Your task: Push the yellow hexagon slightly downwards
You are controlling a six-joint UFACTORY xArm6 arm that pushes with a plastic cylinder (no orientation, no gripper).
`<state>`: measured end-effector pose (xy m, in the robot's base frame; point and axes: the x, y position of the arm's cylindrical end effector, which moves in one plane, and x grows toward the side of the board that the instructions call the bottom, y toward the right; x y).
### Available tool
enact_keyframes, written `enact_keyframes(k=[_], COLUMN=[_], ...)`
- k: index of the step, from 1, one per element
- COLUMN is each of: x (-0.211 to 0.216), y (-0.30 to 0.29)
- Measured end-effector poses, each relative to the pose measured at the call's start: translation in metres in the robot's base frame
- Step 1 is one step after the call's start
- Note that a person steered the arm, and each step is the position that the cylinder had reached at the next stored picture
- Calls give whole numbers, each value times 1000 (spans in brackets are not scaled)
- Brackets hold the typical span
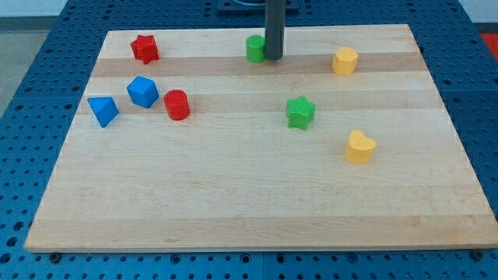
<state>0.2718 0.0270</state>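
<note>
Sitting at the view's top centre of the wooden board (233, 210): my tip (274, 57), a bare dark rod end with nothing to open or close and holding nothing. Touching or all but touching it, on the view's left: green block (255, 48), rounded, partly hidden behind the rod, shape not clear. Lying next out, to the view's right of the tip at nearly the same level and apart from it: yellow hexagon (345, 60), the task's block, resting near the board's top edge, nothing pressing on it. Lying below and slightly right of the tip: green star (300, 112). Lying further down and right, beyond the green star: yellow heart-like block (359, 147). Lying left and below the tip: red cylinder (177, 104), with blue block (142, 91) just beside it on the left and blue triangle (103, 110) beyond that again. Lying far left of the tip at its own level: red star (145, 48). Judging progress: push apparently not begun, since the tip is standing beside the green block and not at the hexagon. Remaining, by this reading: bringing the tip round to the hexagon's upper side, between it and the top edge, then nudging it briefly toward the view's bottom.
</note>
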Motion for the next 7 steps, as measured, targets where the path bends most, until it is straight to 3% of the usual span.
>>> enact_keyframes(k=[2,3,7], x=[0,48,35], y=[1,27,30])
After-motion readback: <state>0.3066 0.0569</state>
